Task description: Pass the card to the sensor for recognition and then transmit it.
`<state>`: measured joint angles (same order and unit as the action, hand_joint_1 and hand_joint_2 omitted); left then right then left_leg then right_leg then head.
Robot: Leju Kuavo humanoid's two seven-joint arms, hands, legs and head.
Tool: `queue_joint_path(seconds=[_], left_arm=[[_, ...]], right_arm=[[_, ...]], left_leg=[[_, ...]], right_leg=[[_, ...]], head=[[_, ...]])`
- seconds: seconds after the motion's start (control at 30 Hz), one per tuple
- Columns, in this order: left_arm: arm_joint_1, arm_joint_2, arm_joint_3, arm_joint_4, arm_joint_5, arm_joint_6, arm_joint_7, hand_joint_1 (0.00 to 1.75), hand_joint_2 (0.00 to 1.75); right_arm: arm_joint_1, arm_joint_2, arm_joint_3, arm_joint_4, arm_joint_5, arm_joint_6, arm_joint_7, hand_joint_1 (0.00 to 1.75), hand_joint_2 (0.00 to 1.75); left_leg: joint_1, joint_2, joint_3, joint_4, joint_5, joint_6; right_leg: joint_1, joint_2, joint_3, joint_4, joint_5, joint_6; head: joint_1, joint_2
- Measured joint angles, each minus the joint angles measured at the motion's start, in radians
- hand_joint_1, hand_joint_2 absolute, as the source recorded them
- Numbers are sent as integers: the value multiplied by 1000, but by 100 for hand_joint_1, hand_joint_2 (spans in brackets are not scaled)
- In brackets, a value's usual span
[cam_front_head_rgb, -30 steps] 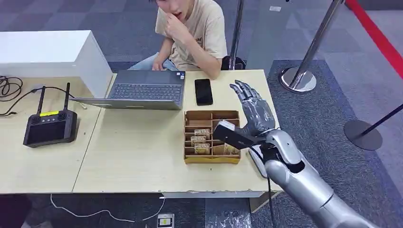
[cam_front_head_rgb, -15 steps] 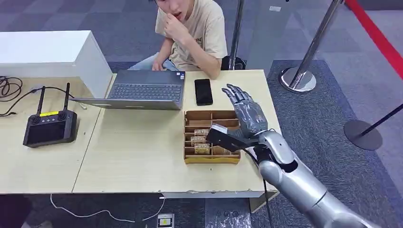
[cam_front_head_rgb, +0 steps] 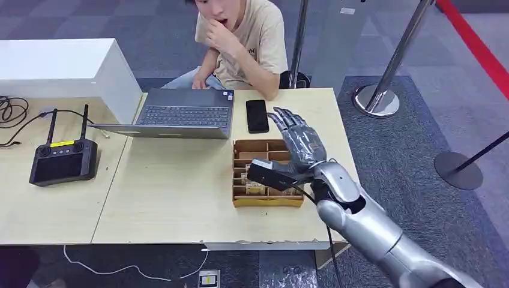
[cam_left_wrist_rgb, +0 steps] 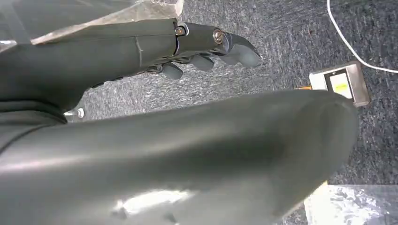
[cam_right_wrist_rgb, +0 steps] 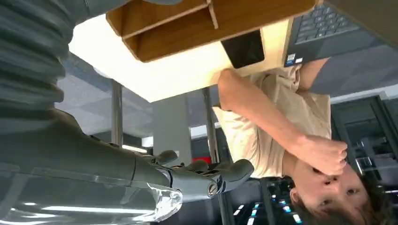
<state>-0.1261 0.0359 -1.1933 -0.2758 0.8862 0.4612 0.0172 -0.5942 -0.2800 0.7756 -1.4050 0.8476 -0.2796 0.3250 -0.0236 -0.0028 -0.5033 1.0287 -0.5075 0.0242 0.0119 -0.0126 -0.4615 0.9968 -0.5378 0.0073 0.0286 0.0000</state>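
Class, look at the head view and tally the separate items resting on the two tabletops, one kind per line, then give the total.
Laptop: 1
Phone: 1
Cardboard divider box: 1
Handheld controller with antennas: 1
White box: 1
Coiled cable: 1
Total: 6

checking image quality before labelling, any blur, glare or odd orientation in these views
Head view: evenly lit and sharp, soft shadows under the card box. Left wrist view: the near arm cover is a blurred grey mass with a bright glare patch; the left hand and carpet are sharper. Right wrist view: upside down, the table overexposed, the right hand dim against the background.
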Motion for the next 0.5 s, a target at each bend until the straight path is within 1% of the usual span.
queue_joint_path(seconds=[0.5], left_arm=[[0,-2,0,0,-5,-2,1,0,0]], right_arm=[[-10,32,40,72,4,-4,1,0,175]], left_leg=[[0,0,0,0,0,0]], right_leg=[[0,0,0,0,0,0]], head=[[0,0]])
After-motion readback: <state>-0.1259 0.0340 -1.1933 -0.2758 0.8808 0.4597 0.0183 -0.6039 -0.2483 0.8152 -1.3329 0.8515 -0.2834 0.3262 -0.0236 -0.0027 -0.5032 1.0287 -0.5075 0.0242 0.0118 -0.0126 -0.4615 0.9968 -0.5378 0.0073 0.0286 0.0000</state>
